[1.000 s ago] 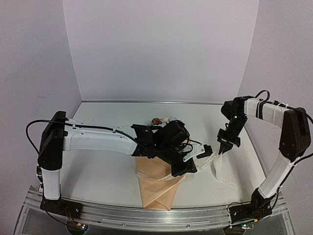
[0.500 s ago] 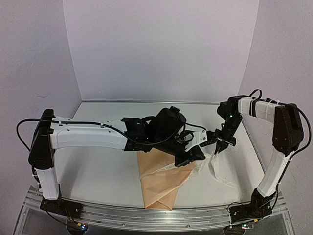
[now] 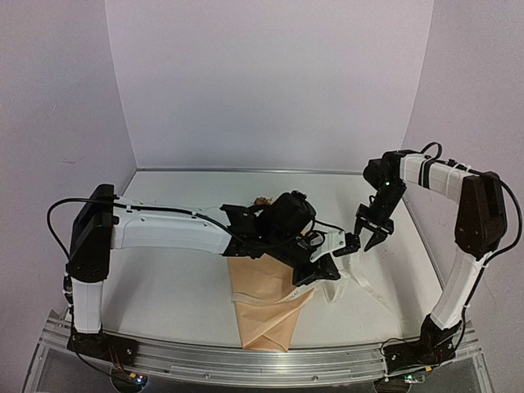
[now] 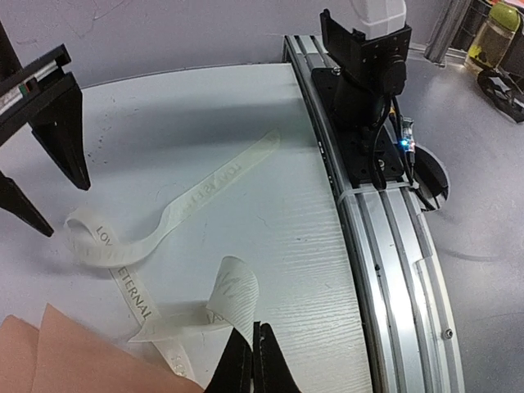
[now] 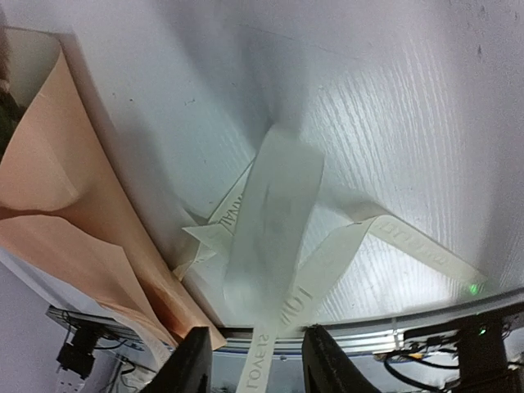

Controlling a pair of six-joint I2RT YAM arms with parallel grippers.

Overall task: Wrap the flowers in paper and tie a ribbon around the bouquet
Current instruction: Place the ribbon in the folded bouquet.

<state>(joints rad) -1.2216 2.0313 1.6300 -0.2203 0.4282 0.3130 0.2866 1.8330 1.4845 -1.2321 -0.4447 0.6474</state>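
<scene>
- Tan paper (image 3: 266, 304) forms the bouquet cone at mid worktop (image 3: 164, 286), with its narrow end toward the near edge and its wide end under the left arm
- Flowers (image 3: 262, 201): only a few blooms show past the arm on the far side; the rest are hidden
- Change: the right gripper (image 3: 370, 242) was pinching the ribbon (image 4: 205, 184) a second ago; now its jaws stand apart with nothing in them, and it hangs above the worktop toward the right edge
- Right wrist view: the ribbon is blurred and loose between the spread jaws, not clamped, and drops to the worktop
- Left gripper (image 4: 251, 360): jaws closed tight on a folded bit of ribbon, just beside the paper's edge
- The rest of the ribbon lies slack on the worktop right of the cone, with 1 curl and 1 tail running toward the near-right corner
- The left arm has stayed about where it was since half a second ago, and the cone has not moved
- Judgement: the ribbon now has 1 holder, not 2, so this looks like a release in order to re-grip
- No knot shows, and I cannot tell whether the ribbon passes round the cone, so I count the tie as not yet done
- Next, likely: the right gripper picks up the free tail again; that slack tail may be awkward to pinch flat on the worktop
</scene>
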